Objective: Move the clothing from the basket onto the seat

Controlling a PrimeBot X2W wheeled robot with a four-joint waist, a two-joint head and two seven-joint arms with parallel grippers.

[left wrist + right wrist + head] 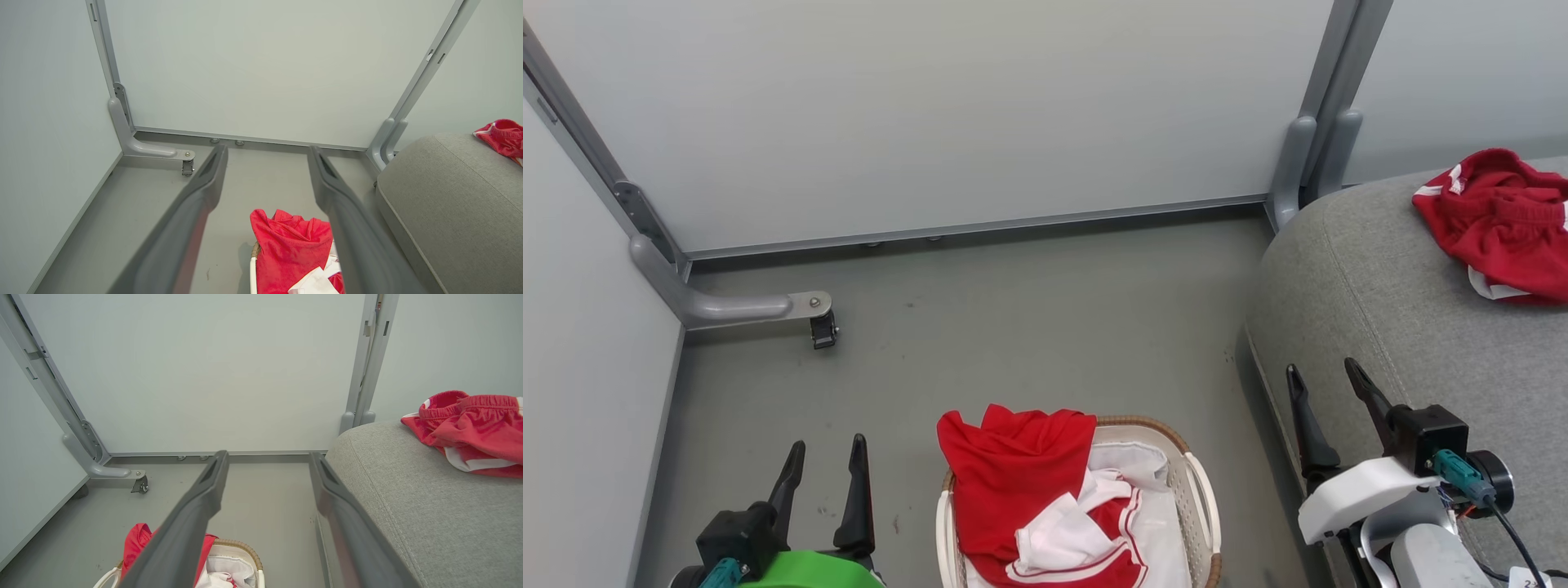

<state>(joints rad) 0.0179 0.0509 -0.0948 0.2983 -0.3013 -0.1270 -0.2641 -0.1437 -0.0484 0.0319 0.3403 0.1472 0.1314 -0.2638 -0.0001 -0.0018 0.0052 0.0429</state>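
Pale grey wall panels (931, 122) in metal frames close off the far and left sides of the scene, and a grey floor (1029, 327) runs from them to the near edge. The seat (1380, 286), a broad grey woven cushion with a rounded corner and a stitched seam, takes up the right side. At its far right lies a red garment (1499, 224) with white trim, crumpled in a heap on the cushion.

The basket (1205, 498) stands on the floor at near centre, just left of the seat and apart from it. More clothing (1013, 474) is bunched inside it. One red piece is draped up over the far-left rim, and red fabric with white stripes is tangled with white cloth lower down. A white liner (1168, 531) shows along the right inner wall.

The right end effector (1321, 367) hovers at near right over the seat's left edge, on a white wrist casing. Its two dark fingers point away and lean slightly left; they are spread apart and hold nothing. The left end effector (827, 445) hovers at near left above the floor, left of the basket, on a green housing. Its fingers point away and are also parted and empty.

A small black caster (823, 331) sits under a metal foot at far left.
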